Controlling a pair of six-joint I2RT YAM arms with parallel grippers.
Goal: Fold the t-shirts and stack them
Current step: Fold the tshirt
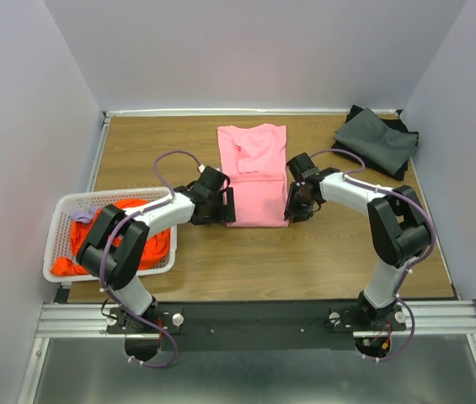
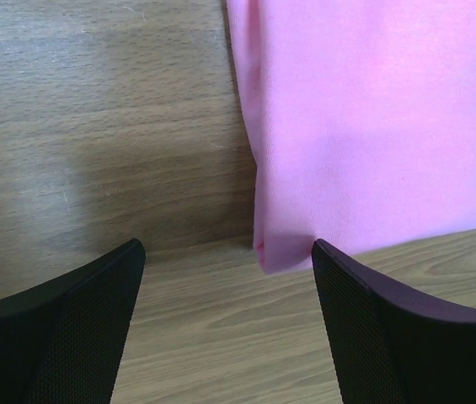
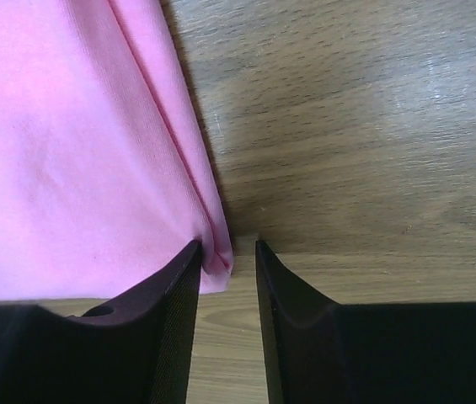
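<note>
Pink t-shirt (image 1: 254,177) lies part-folded at the middle of the table (image 1: 305,261). My left gripper (image 2: 227,248) is spread wide, with the shirt's near left corner between its fingers. My right gripper (image 3: 227,246) stands at a slim gap around the near right corner, not pinching yet. I should catch every layer at both corners, then lift evenly so the fold stays square. I count one pink shirt, one orange shirt (image 1: 149,244) in one white basket (image 1: 56,244) at near left, and one dark grey pile (image 1: 377,141) at far right; how many shirts it holds I cannot tell.
</note>
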